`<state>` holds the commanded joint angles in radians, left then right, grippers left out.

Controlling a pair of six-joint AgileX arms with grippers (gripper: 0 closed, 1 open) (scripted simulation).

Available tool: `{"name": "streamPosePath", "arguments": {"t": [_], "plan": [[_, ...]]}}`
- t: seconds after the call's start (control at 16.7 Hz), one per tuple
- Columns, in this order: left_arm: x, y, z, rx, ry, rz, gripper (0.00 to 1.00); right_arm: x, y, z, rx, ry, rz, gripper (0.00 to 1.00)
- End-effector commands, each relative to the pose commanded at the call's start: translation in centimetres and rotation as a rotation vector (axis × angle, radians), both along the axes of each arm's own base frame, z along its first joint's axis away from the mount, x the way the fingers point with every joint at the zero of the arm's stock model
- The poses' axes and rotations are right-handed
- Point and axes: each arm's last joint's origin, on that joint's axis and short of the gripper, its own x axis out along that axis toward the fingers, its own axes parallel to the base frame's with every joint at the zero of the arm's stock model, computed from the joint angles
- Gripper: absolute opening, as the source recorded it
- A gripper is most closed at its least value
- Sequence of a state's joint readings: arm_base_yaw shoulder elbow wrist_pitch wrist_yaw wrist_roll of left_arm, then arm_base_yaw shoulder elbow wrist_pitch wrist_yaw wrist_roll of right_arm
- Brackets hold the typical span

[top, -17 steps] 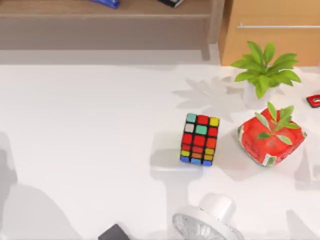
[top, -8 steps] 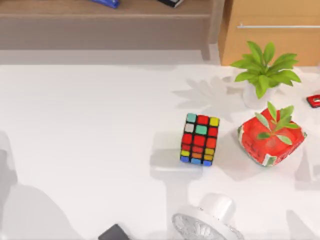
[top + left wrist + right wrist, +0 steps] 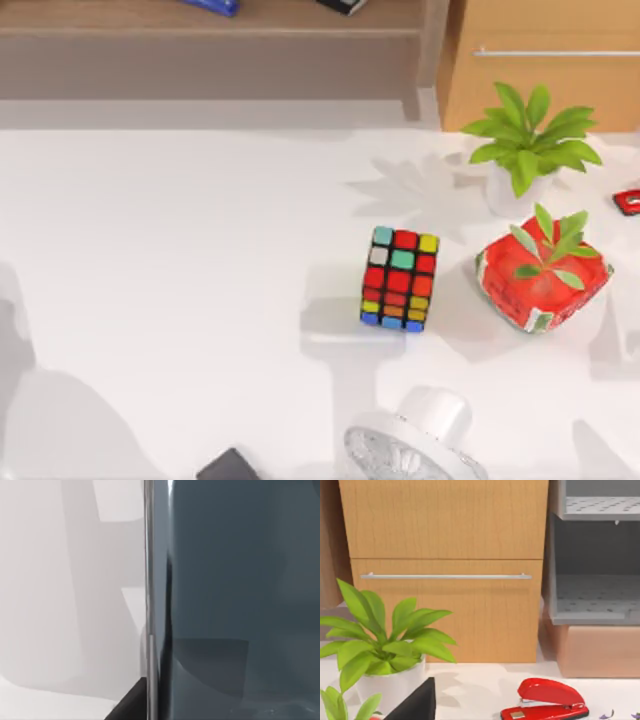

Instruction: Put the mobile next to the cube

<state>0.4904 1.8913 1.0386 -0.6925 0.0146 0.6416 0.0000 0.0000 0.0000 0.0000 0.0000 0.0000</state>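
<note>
The left end effector's grip I cannot tell, but the mobile (image 3: 235,600) looms right against its wrist camera, presumably carried, while the cube (image 3: 400,278) stands right of centre, bare tabletop (image 3: 180,260) to its left offering room.

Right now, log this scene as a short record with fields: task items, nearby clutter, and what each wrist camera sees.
cube: puzzle cube standing on the white table, right of centre
mobile: glossy dark face with silver rim, very close to the left wrist camera
right of cube: red planter with green leaves, apart from it
behind planter: white potted plant
near edge: white fan; small dark block
right wrist view: red stapler before a wooden drawer cabinet
</note>
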Motion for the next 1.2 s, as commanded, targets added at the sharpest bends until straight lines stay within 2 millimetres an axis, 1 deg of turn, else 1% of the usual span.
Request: {"name": "streamPosePath", "arguments": {"t": [0.06, 0.42, 0.48, 0.72, 0.78, 0.9, 1.02, 1.08, 1.2], "plan": [[0.0, -0.1, 0.8, -0.006, -0.014, 0.002, 0.00, 0.0, 0.0, 0.0, 0.000, 0.000, 0.000, 1.00], [0.0, -0.1, 2.5, -0.008, -0.011, 0.002, 0.00, 0.0, 0.0, 0.0, 0.000, 0.000, 0.000, 1.00], [0.0, -0.1, 2.8, -0.006, -0.014, 0.002, 0.00, 0.0, 0.0, 0.0, 0.000, 0.000, 0.000, 1.00], [0.0, -0.1, 2.6, -0.008, -0.010, 0.001, 0.00, 0.0, 0.0, 0.0, 0.000, 0.000, 0.000, 1.00], [0.2, -0.2, 3.0, -0.002, -0.024, 0.004, 0.00, 0.0, 0.0, 0.0, 0.000, 0.000, 0.000, 1.00], [1.4, -0.7, 4.4, 0.015, -0.070, 0.017, 0.00, 0.0, 0.0, 0.0, 0.000, 0.000, 0.000, 1.00], [3.7, -2.1, 6.1, 0.028, -0.125, 0.035, 0.00, 0.0, 0.0, 0.0, 0.000, 0.000, 0.000, 1.00], [5.0, -3.3, 6.9, 0.030, -0.154, 0.048, 0.00, 0.0, 0.0, 0.0, 0.000, 0.000, 0.000, 1.00], [7.5, -6.5, 8.6, 0.018, -0.203, 0.076, 0.00, 0.0, 0.0, 0.0, 0.000, 0.000, 0.000, 1.00]]}}
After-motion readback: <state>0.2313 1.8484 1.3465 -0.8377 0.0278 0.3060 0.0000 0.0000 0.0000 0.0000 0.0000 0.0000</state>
